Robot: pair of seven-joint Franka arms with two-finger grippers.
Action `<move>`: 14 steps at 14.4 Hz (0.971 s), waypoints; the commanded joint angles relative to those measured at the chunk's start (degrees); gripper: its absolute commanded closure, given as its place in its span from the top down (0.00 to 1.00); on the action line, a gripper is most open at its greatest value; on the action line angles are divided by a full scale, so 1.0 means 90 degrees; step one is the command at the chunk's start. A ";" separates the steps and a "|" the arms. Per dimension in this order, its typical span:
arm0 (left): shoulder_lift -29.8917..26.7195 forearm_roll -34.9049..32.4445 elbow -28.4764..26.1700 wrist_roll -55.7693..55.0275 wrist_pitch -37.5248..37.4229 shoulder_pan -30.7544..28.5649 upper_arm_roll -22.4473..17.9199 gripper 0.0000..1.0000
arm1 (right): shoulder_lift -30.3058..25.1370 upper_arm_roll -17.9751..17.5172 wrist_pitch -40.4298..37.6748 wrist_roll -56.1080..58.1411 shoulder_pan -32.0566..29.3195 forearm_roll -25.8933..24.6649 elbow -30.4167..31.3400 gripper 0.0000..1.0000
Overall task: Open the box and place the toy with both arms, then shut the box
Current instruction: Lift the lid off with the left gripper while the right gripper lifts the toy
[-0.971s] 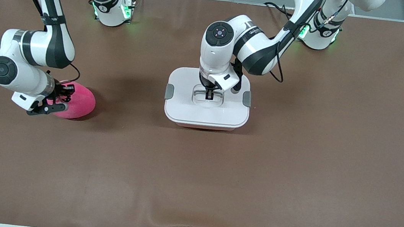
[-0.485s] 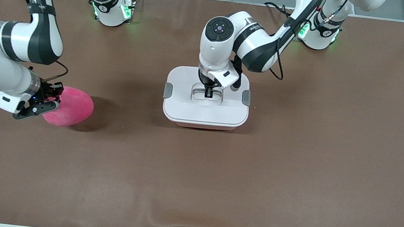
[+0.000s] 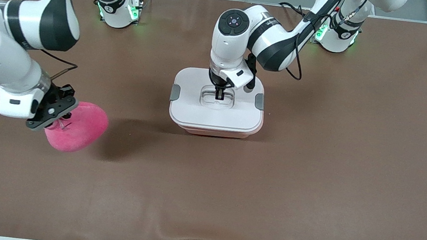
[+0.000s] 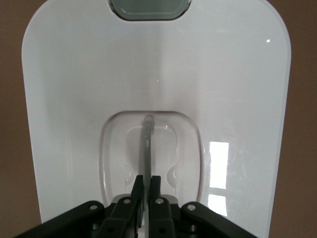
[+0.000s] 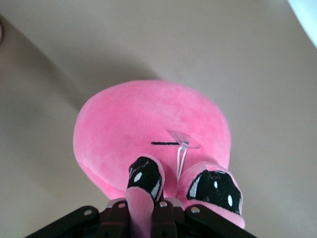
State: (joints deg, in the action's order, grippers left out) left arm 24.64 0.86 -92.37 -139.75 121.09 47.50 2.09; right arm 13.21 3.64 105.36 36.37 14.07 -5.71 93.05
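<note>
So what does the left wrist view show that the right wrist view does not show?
Only the left wrist view shows the box's white lid, a grey clip, and the left gripper shut on the lid's handle. Only the right wrist view shows the pink toy, lifted, with the right gripper shut on one eye stalk. Both show the brown table.

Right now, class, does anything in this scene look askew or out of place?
Yes. The white lid sits offset from the pink box, lifted by the left gripper clamped on its centre handle. The plush toy dangles tilted from the right gripper.
</note>
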 commanded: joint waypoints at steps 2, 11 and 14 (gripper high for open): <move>-0.0199 -0.0115 -0.0166 0.0010 -0.0164 -0.0072 -0.0046 0.00 | 0.0124 0.0045 -0.0095 0.0674 0.0652 -0.0390 -0.0339 0.00; -0.0852 -0.0145 -0.0702 0.1395 -0.0398 -0.1096 -0.0037 0.00 | 0.0114 0.0045 -0.0095 0.1321 0.2232 -0.1716 -0.0290 0.00; -0.1214 -0.0145 -0.1074 0.2080 -0.0398 -0.1624 -0.0017 0.00 | 0.0133 0.0045 -0.0231 0.1252 0.2869 -0.2139 -0.0271 0.00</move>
State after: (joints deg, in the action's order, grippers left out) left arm 18.23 0.77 -97.42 -124.03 117.63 35.46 1.37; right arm 14.04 3.37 104.83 47.57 36.91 -22.15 91.64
